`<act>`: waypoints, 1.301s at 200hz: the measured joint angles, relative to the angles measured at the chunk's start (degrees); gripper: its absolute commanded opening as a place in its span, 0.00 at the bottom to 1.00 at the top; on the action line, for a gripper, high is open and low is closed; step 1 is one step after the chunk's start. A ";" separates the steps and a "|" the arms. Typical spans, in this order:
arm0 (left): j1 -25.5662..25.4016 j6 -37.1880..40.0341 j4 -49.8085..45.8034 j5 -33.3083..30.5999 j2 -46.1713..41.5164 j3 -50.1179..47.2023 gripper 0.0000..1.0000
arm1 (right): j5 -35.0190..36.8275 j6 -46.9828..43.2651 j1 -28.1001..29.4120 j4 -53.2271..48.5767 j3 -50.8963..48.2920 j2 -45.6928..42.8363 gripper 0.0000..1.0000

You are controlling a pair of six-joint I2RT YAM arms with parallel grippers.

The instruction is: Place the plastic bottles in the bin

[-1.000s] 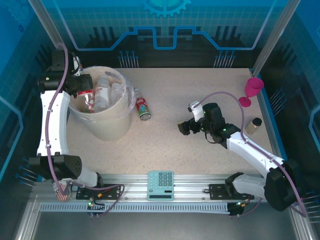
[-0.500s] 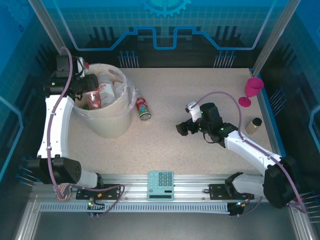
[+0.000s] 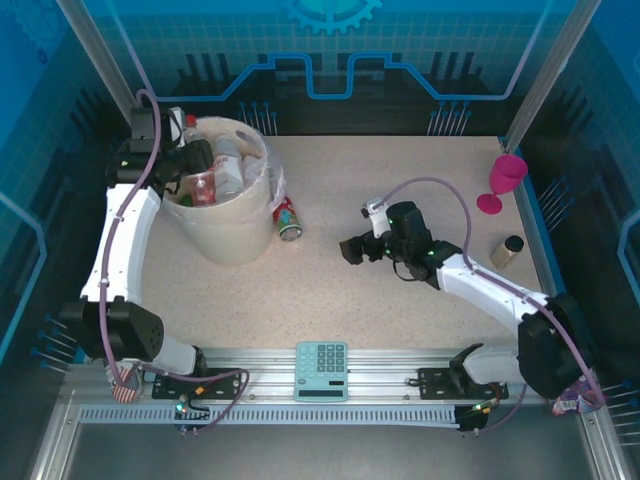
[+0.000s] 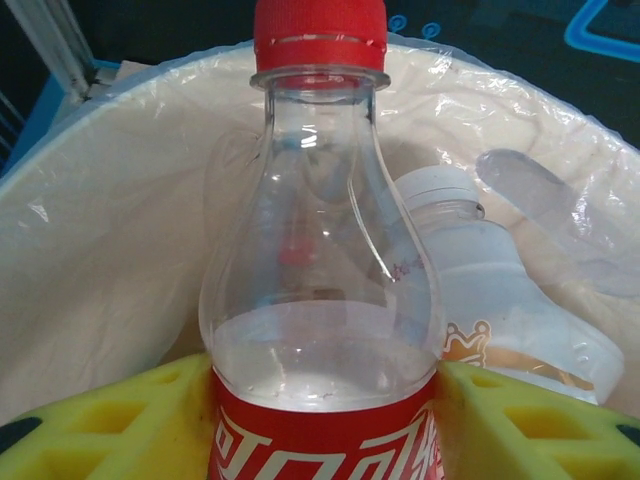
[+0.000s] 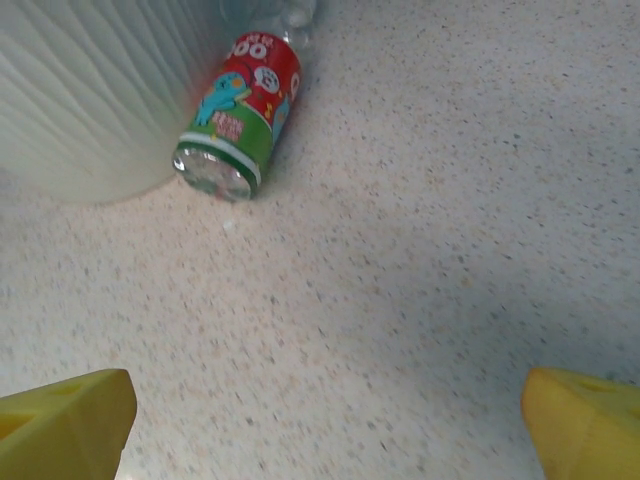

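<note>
Left gripper (image 4: 325, 415) clamps a red-capped bottle (image 4: 320, 250) by its label over the bin (image 4: 100, 230); right gripper (image 5: 325, 420) hangs wide apart above the table (image 5: 450, 200), near a lying bottle (image 5: 240, 115).

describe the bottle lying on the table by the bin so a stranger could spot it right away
Find the large cream-white bin on the left side of the table. Just right of its base a small plastic bottle lies on its side. Unlike the bottles inside the bin, it rests on the tabletop and wears a red and green cartoon label.
</note>
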 measured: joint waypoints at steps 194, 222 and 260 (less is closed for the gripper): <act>-2.47 -0.39 -6.29 4.66 -2.54 -0.66 0.98 | 2.67 8.52 5.62 12.17 27.52 42.73 0.93; -2.78 -0.44 -7.80 4.48 -6.25 0.22 0.98 | 1.38 8.70 5.05 12.28 29.11 45.27 0.87; -2.78 -0.46 -8.35 4.09 -11.15 1.90 0.98 | 0.52 9.29 4.74 12.55 29.27 46.16 0.78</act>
